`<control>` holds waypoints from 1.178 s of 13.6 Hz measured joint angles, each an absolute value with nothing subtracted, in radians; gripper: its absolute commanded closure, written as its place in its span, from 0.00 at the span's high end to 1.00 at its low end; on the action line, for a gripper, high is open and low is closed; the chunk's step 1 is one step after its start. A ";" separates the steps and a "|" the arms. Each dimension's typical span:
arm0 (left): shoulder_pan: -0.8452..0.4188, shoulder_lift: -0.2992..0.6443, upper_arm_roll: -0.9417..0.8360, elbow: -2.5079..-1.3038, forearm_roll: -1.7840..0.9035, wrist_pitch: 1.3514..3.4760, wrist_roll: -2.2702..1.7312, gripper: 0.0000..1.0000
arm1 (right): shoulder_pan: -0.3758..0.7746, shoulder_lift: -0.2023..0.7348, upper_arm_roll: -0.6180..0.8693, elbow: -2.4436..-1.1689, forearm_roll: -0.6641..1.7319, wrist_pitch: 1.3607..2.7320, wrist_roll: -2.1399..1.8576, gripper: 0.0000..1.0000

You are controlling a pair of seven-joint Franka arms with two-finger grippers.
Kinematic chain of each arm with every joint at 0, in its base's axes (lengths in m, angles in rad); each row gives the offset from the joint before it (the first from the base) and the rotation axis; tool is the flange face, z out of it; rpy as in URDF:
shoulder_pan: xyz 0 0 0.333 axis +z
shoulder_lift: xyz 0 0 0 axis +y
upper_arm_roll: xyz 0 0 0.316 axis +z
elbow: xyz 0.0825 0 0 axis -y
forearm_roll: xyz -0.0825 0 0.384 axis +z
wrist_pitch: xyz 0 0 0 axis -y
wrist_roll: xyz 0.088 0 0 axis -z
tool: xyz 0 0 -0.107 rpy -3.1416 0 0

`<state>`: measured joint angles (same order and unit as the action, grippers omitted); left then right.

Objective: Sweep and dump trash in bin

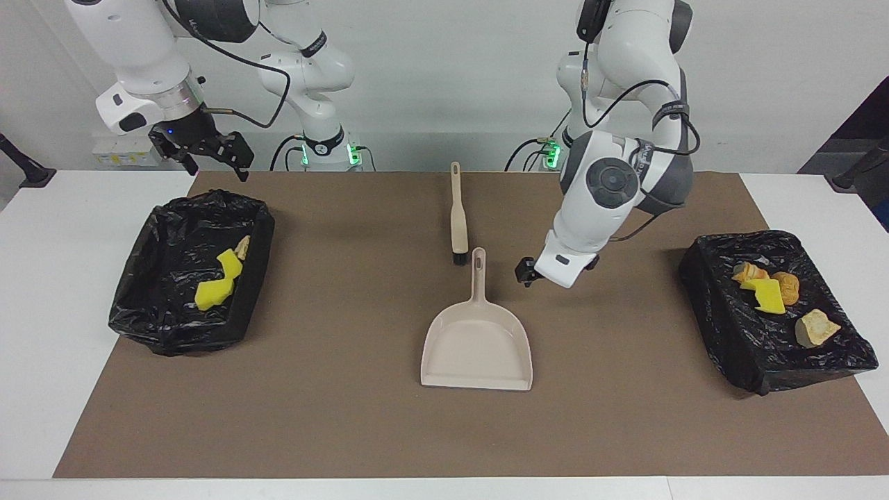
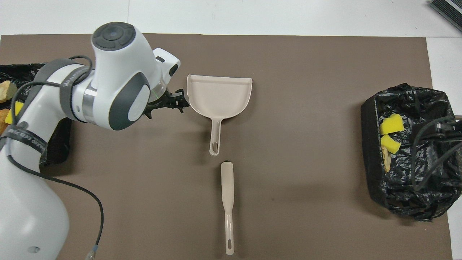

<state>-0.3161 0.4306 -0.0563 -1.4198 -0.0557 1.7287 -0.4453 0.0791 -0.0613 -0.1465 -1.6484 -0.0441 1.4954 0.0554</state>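
Note:
All the trash I see lies in two black-lined bins. The bin [image 1: 139, 305] at the right arm's end holds two yellow sponge chunks [image 1: 217, 281] and a pale scrap [image 1: 243, 246]. The bin [image 1: 729, 347] at the left arm's end holds bread-like pieces [image 1: 787, 285], a yellow chunk [image 1: 767, 295] and a beige lump [image 1: 816, 328]. The beige dustpan [image 1: 476, 340] lies flat mid-mat, with the brush [image 1: 458, 215] just nearer to the robots. My left gripper [image 1: 526, 271] hangs open and holding nothing over the mat beside the dustpan's handle. My right gripper [image 1: 215, 167] waits open above its bin's edge.
A brown mat [image 1: 347, 417] covers most of the white table [image 1: 42, 312]. The dustpan [image 2: 219, 95] and brush [image 2: 227, 195] lie in line on it. The left arm's big wrist housing [image 2: 115, 72] hides part of the mat and its bin [image 2: 61, 137] from above.

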 measured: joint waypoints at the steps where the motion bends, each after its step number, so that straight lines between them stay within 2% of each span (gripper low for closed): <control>1: -0.280 0.417 -0.055 -1.420 -0.055 1.719 -0.390 1.00 | 0.074 -0.061 -0.147 -1.647 -0.042 1.496 0.042 1.00; 4: -0.181 0.377 -0.050 -1.420 -0.055 1.687 -0.263 1.00 | 0.072 -0.061 -0.147 -1.647 -0.041 1.496 0.032 1.00; 9: -0.093 0.304 -0.015 -1.433 -0.046 1.675 -0.081 1.00 | 0.072 -0.061 -0.146 -1.646 -0.040 1.497 0.032 1.00; 13: -0.070 0.235 -0.013 -1.483 -0.015 1.675 -0.007 1.00 | 0.076 -0.061 -0.138 -1.645 -0.039 1.497 0.032 1.00; 16: -0.069 0.125 -0.014 -1.586 -0.013 1.675 0.021 1.00 | 0.076 -0.061 -0.138 -1.645 -0.039 1.497 0.032 1.00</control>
